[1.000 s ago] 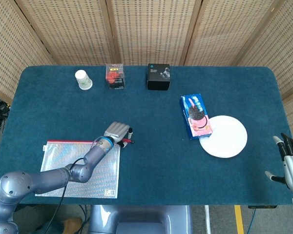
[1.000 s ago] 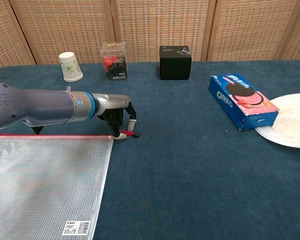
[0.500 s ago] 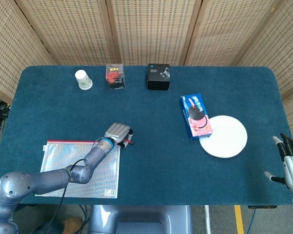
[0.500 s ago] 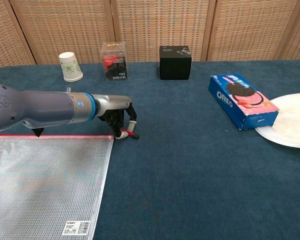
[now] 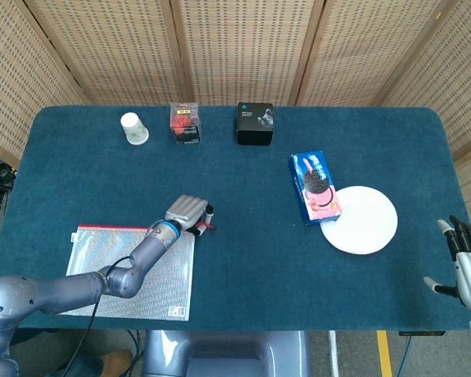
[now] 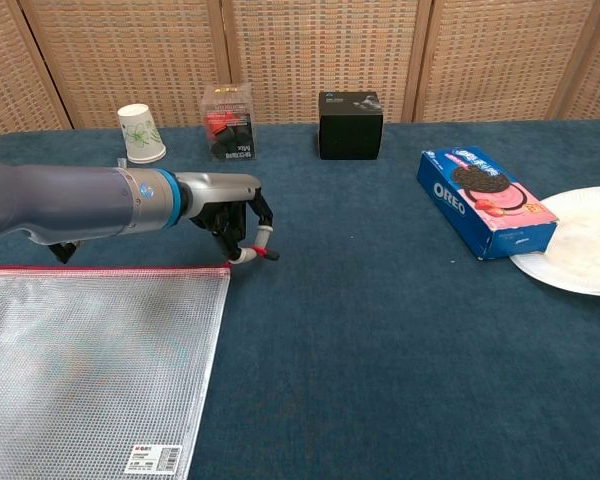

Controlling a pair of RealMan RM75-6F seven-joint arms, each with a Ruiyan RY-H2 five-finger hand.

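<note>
My left hand (image 5: pixel 186 212) (image 6: pixel 228 205) hovers just past the top right corner of a clear zip pouch with a red strip (image 5: pixel 129 271) (image 6: pixel 90 370). Its curled fingers pinch the red zipper pull just above the blue cloth at the pouch's corner. My right hand (image 5: pixel 467 263) stays at the table's front right edge, fingers spread and holding nothing; only the head view shows it.
A paper cup (image 6: pixel 140 133), a clear box with red contents (image 6: pixel 230 122) and a black box (image 6: pixel 350 125) line the far edge. An Oreo box (image 6: pixel 485 200) leans on a white plate (image 6: pixel 590 250) at the right.
My left hand has lifted slightly, taking the red zipper pull up off the cloth. The right hand has stayed put.
</note>
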